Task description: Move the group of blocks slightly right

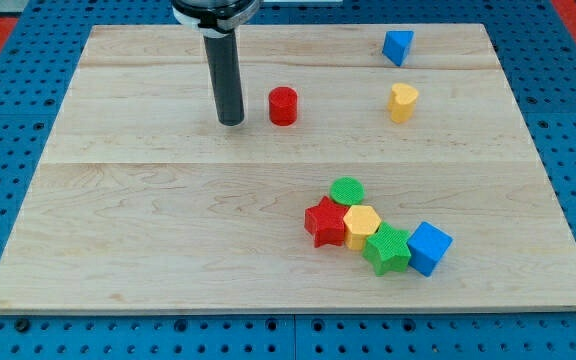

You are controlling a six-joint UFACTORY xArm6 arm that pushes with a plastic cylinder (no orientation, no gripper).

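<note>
A group of blocks lies toward the view's lower right: a red star (325,222), a green cylinder (347,190), a yellow hexagon (362,227), a green star (388,249) and a blue cube (428,247), all touching in a row. My tip (231,122) rests on the board in the upper middle, far up and left of the group. A red cylinder (283,105) stands just to the right of my tip, a small gap apart.
A blue triangular block (398,46) sits near the top edge at the right. A yellow heart-like block (402,102) stands below it. The wooden board (168,230) lies on a blue pegboard surface.
</note>
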